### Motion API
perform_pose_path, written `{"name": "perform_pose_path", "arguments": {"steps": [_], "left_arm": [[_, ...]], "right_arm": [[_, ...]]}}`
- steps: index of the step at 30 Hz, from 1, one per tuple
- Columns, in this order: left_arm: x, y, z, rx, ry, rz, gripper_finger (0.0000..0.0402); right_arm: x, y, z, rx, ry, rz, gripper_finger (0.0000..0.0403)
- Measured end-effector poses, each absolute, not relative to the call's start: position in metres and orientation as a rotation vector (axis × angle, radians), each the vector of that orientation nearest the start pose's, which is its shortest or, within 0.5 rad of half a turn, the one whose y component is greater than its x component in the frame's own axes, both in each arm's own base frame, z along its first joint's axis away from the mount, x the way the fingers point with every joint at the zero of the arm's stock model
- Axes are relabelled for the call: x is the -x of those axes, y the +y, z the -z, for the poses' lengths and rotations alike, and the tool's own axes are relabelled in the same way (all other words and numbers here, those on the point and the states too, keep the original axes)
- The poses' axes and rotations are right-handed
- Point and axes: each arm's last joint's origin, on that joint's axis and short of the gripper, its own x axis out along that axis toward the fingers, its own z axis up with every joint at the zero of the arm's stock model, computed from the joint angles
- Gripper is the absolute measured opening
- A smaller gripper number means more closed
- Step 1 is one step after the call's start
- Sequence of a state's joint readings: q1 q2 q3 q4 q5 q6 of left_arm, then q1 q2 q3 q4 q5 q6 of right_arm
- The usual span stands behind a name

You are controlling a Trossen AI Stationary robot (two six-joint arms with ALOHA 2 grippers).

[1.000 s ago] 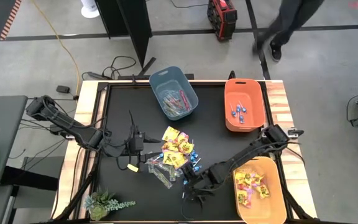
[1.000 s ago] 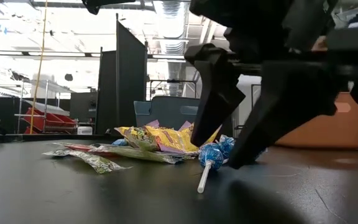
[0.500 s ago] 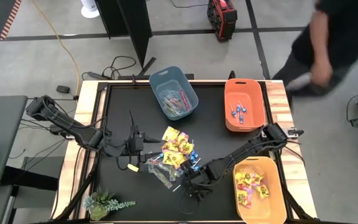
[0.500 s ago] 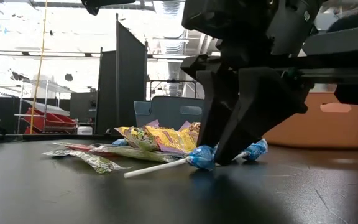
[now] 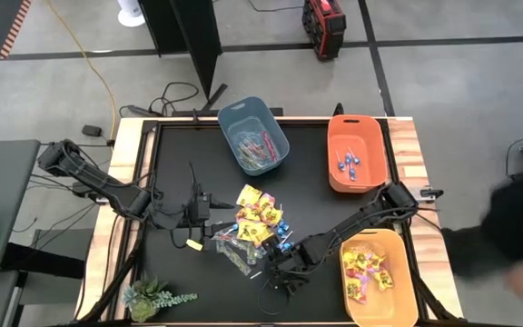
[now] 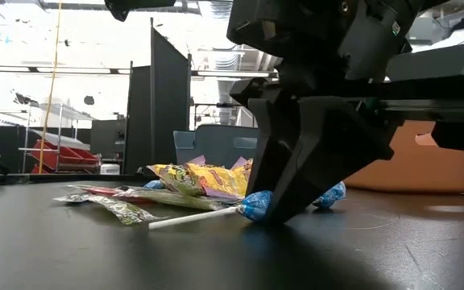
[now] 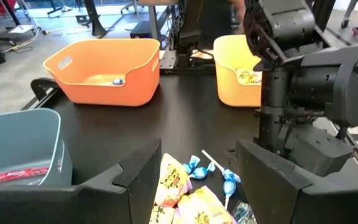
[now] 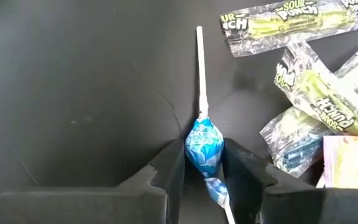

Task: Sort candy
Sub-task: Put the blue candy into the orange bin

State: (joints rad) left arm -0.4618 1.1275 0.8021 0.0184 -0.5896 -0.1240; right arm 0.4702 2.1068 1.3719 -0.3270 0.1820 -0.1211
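The candy lies in a pile (image 5: 257, 218) in the middle of the black table: yellow square packets, clear-wrapped sticks and blue lollipops. My right gripper (image 8: 204, 163) is down at the pile's near right edge (image 5: 278, 270), closing on one blue lollipop (image 6: 256, 205). That lollipop's white stick (image 8: 199, 62) points away from the fingers. My left gripper (image 7: 197, 186) hangs open above the table, left of the pile (image 5: 209, 211), with nothing between its fingers. My right gripper has the lollipop's blue wrapped head (image 8: 204, 142) between its two fingers. The fingers slant down from the table's right side, one on each side of the head. The lollipop lies low and nearly level, the stick's free end (image 6: 155, 225) on the table.
A blue-grey bin (image 5: 253, 134) with stick candy stands at the far middle. An orange bin (image 5: 357, 152) holding blue lollipops is at the far right, and a yellow bin (image 5: 378, 277) with yellow packets at the near right. A small plant (image 5: 152, 295) sits at the near left corner.
My right gripper is closing its fingers on the blue lollipop's head. The lollipop has turned about on the table, and its stick has swung from pointing at the near edge to pointing sideways. A person has walked past beyond the table's right side.
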Motion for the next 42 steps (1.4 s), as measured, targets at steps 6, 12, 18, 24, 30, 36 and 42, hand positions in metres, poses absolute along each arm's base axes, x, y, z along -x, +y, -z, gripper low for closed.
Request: {"name": "perform_pose_path", "arguments": {"steps": [6, 12, 18, 24, 30, 36, 42], "left_arm": [[-0.227, -0.095, -0.292, -0.033, 0.262, -0.143, 0.0201], [-0.227, -0.095, -0.292, -0.033, 0.262, -0.144, 0.0201], [-0.227, -0.095, -0.292, -0.032, 0.263, -0.144, 0.0201], [-0.227, -0.095, -0.292, -0.03, 0.265, -0.144, 0.0201], [-0.227, -0.095, -0.292, -0.029, 0.266, -0.145, 0.0201], [-0.227, -0.095, -0.292, -0.029, 0.266, -0.145, 0.0201], [-0.227, -0.095, -0.292, -0.029, 0.267, -0.145, 0.0201]], "right_arm": [[-0.38, 0.187, -0.127, 0.451, 0.993, -0.323, 0.0056], [-0.382, 0.193, -0.133, 0.467, 0.977, -0.336, 0.0006], [-0.383, 0.206, -0.165, 0.499, 0.899, -0.388, 0.0], [-0.374, 0.206, -0.2, 0.532, 0.846, -0.365, 0.0001], [-0.358, 0.199, -0.254, 0.547, 0.712, -0.327, 0.0001], [-0.333, 0.18, -0.315, 0.532, 0.565, -0.313, 0.0], [-0.305, 0.149, -0.37, 0.33, 0.418, -0.191, 0.0]]}}
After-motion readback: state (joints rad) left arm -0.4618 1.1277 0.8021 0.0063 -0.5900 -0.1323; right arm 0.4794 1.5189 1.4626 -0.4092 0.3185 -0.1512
